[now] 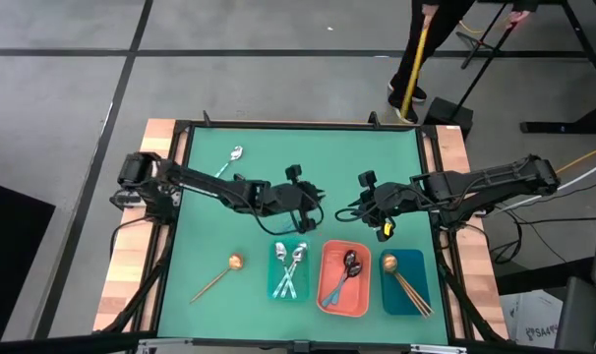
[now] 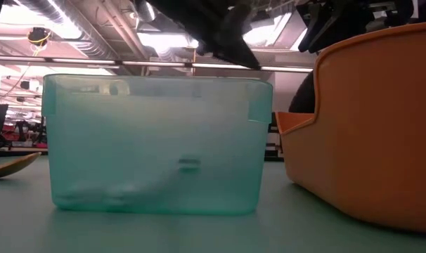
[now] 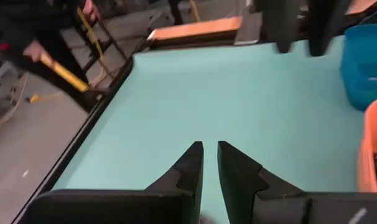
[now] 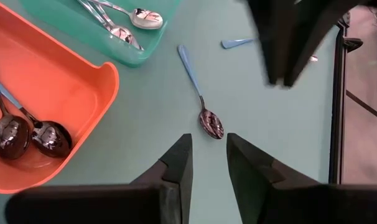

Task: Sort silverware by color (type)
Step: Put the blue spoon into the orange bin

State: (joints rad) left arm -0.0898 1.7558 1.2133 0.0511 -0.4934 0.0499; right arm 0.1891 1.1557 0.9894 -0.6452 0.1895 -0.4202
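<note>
A dark-bowled spoon with a blue handle lies flat on the green mat, just ahead of my right gripper. That gripper is open and hovers near the mat's middle. My left gripper is empty, its fingers all but shut, and it hangs close by, above that spoon. A silver spoon with a teal handle lies far left on the mat. A gold spoon lies near left. Silver spoons rest in the teal tray, two dark ones in the coral tray, and gold ones in the blue tray.
The three trays stand side by side along the mat's near edge, the teal tray and the coral tray filling the low view. A raised black frame rims the mat. A person with a yellow-handled tool stands beyond the far edge.
</note>
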